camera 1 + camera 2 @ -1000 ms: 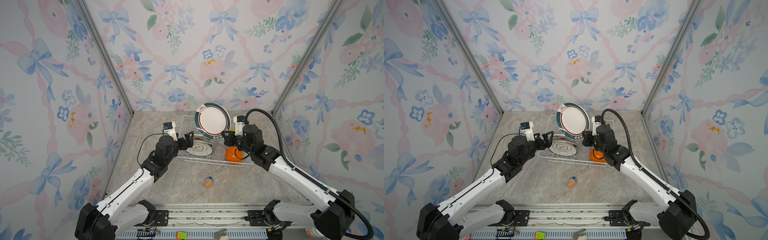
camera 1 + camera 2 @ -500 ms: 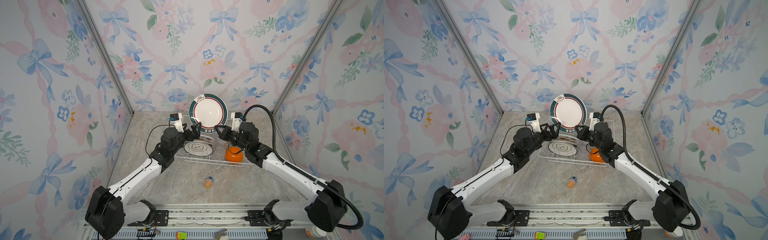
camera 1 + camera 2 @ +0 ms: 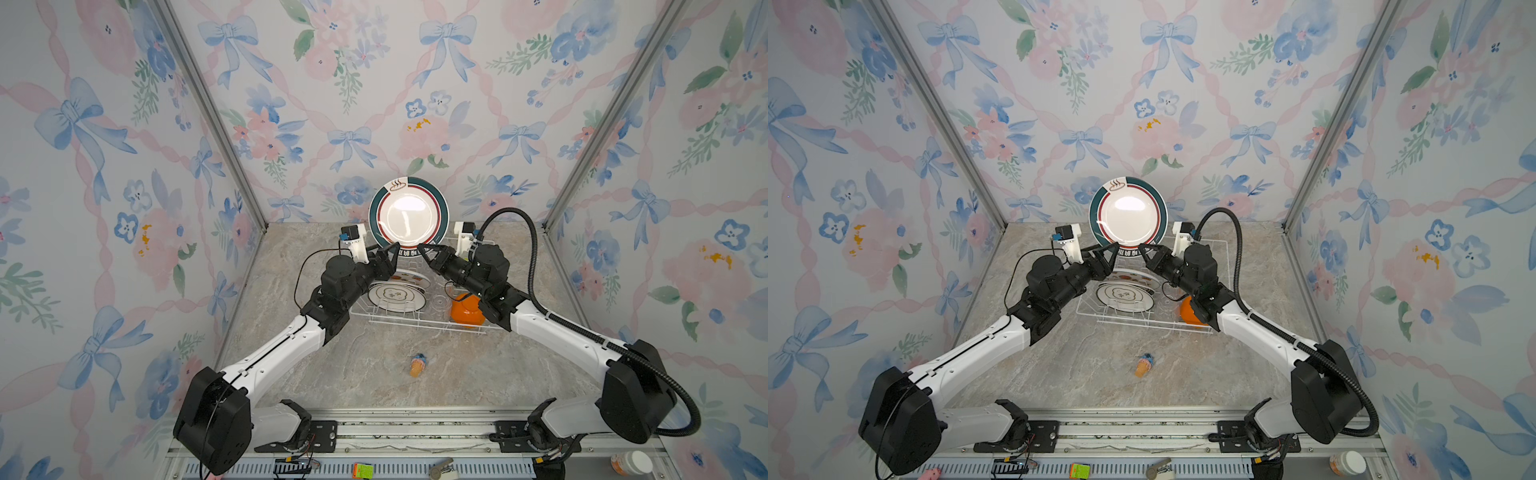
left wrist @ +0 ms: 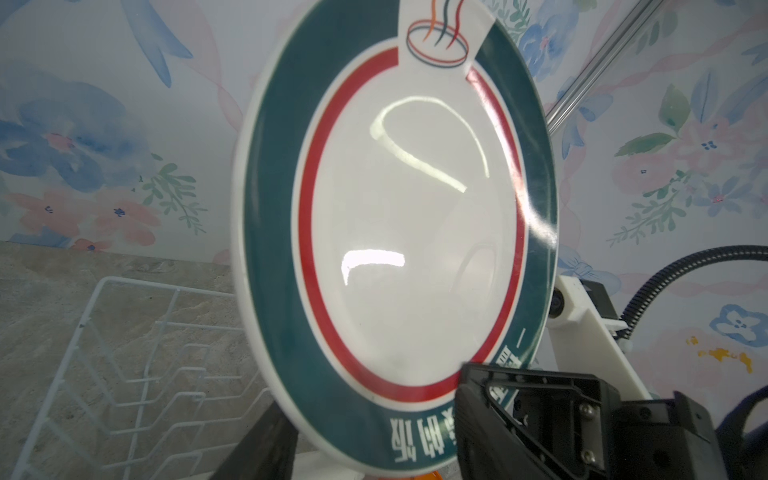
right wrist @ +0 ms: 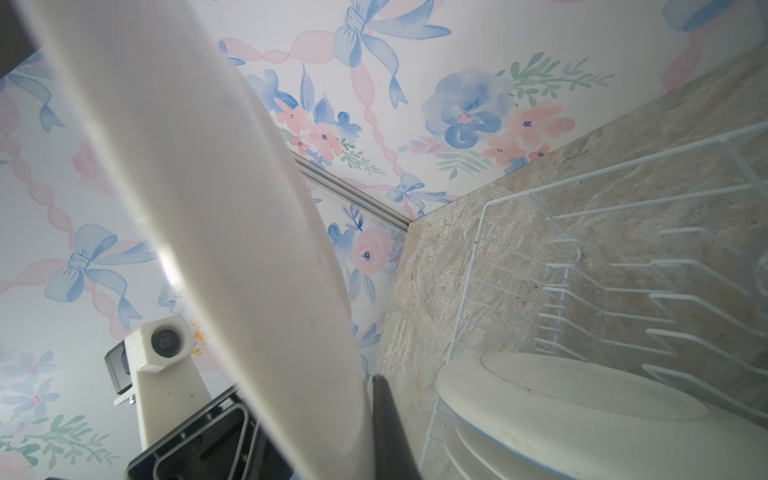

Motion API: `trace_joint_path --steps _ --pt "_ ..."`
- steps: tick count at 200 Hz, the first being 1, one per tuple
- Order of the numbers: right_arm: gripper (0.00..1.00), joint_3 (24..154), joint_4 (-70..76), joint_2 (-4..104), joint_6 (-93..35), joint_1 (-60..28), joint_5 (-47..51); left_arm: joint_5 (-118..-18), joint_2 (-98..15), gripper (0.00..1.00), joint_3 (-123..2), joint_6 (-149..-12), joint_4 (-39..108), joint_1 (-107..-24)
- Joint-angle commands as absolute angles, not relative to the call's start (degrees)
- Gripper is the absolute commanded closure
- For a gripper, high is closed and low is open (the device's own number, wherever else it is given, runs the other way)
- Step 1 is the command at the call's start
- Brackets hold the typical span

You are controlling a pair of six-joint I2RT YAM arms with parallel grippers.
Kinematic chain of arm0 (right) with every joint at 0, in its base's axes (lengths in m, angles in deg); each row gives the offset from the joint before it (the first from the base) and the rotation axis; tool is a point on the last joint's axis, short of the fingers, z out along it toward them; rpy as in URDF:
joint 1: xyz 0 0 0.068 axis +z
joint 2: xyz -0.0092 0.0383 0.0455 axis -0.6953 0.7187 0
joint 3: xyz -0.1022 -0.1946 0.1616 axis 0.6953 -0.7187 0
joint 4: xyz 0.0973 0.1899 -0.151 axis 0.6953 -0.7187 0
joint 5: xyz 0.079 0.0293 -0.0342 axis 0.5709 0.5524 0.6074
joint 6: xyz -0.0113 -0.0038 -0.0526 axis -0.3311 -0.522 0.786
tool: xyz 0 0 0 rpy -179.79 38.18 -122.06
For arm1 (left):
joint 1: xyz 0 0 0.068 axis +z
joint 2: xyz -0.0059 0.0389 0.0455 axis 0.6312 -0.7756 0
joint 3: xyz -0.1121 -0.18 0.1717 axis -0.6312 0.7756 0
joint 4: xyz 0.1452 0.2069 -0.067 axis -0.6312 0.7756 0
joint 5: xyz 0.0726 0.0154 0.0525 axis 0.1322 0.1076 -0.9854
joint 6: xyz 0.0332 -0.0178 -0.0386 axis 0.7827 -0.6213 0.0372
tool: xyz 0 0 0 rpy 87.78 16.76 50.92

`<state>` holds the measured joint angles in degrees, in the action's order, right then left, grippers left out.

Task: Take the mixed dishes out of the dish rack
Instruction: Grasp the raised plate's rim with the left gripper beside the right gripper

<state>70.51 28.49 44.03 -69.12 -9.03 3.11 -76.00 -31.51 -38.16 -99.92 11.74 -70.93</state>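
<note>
I have the green-rimmed plate (image 3: 408, 216) standing on edge in the air over the dish rack (image 3: 415, 322), toward the counter's back edge, with its face toward me. My right hand (image 3: 423, 249) is clamped on its lower rim from the right. My left hand (image 3: 394, 249) straddles that rim just beside it, closing but not yet gripping. Both hands sit equally near, so I judge the handover turns on that shared lower rim.

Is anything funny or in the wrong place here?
Yes: a small orange-and-blue toy lies on its side on the table, alone, in front of the dish rack. It is no dish.
</note>
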Motion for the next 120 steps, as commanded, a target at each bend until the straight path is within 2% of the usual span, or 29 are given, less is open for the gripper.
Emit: trace_joint_path --steps 1,53,68,95,111,120 --pt "1.00 70.47 34.09 44.65 -69.75 -8.03 5.17 -74.86 -31.59 0.41 -37.52 -100.07 7.00 -71.31" --pt "1.00 71.36 34.49 45.82 -70.44 -7.55 7.20 -74.16 -32.44 0.43 -38.15 -101.55 4.62 -70.62" --pt "1.00 71.67 34.07 45.84 -69.98 -7.16 7.34 -73.25 -33.29 0.47 -38.82 -102.78 4.63 -70.20" --pt "1.00 72.09 32.74 45.75 -68.83 -6.77 7.49 -70.80 -34.41 0.49 -40.08 -103.79 4.69 -69.34" --pt "1.00 72.43 31.87 45.61 -68.03 -6.53 7.40 -69.97 -34.68 0.53 -40.37 -104.55 4.59 -68.96" --pt "1.00 72.72 31.39 45.66 -67.53 -6.29 7.49 -69.87 -34.71 0.59 -40.46 -104.97 4.63 -68.77"
